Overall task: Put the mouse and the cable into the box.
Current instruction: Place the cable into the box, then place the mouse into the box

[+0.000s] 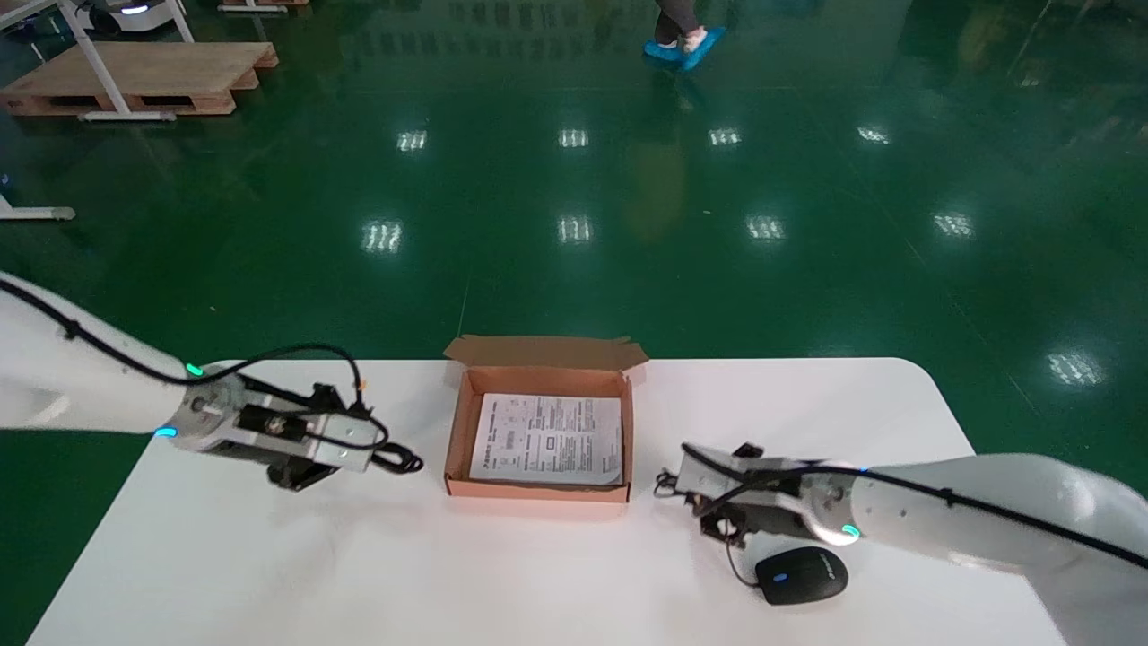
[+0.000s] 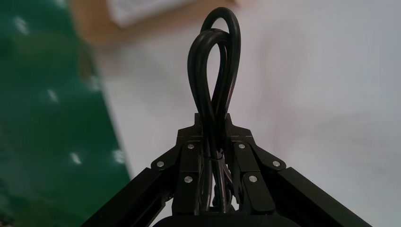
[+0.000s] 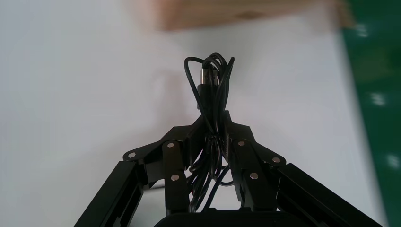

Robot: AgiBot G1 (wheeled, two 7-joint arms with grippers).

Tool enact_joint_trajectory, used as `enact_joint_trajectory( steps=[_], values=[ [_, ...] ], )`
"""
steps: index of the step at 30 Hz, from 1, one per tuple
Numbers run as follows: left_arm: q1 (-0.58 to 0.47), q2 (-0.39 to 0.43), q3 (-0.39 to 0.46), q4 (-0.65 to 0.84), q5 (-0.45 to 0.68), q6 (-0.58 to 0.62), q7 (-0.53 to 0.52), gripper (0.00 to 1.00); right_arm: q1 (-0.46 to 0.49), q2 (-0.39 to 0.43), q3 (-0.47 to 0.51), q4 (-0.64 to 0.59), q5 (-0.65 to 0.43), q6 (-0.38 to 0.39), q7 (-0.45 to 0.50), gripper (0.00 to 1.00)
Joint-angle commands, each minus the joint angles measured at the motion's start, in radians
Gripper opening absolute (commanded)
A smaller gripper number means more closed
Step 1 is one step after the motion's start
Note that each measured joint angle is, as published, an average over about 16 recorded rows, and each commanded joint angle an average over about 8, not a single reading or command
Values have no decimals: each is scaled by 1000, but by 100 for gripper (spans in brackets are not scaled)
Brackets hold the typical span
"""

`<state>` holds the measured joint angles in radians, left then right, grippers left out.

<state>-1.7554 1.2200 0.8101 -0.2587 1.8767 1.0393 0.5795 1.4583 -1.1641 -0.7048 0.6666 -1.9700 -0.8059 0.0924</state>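
Note:
A looped thick black cable [image 2: 215, 56] sticks out of my left gripper [image 2: 213, 124], which is shut on it. In the head view this gripper [image 1: 375, 454] hovers over the table just left of the open cardboard box [image 1: 457, 431]. My right gripper [image 3: 215, 124] is shut on the bundled thin cord [image 3: 211, 80] of the mouse. It [image 1: 683, 477] is just right of the box's front corner. The black mouse [image 1: 801, 575] lies on the table below the right wrist, its cord trailing up to the gripper.
A printed paper sheet [image 1: 549, 438] lies flat on the box's floor. The box's lid flap [image 1: 545, 350] stands open at the far side. The white table [image 1: 359, 574] ends close behind the box, with green floor beyond.

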Motion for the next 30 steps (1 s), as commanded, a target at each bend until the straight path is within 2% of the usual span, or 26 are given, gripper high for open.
enact_joint_trajectory(
  steps=[1, 8, 13, 25, 30],
  values=[
    [-26, -9, -17, -35, -26, 24, 12, 0, 19, 20, 5, 11, -14, 14, 16, 0],
    [-18, 91, -69, -38, -121, -24, 151, 0, 113, 107, 57, 84, -40, 71, 117, 0],
    [-6, 145, -87, -7, -161, -65, 199, 0, 142, 141, 78, 129, -41, 79, 152, 0],
    [2, 139, -86, -16, -165, -73, 205, 0, 140, 143, 79, 135, -40, 76, 154, 0],
    [50, 141, -61, -80, -157, -153, 214, 0, 140, 143, 79, 135, -40, 76, 154, 0]
  ],
)
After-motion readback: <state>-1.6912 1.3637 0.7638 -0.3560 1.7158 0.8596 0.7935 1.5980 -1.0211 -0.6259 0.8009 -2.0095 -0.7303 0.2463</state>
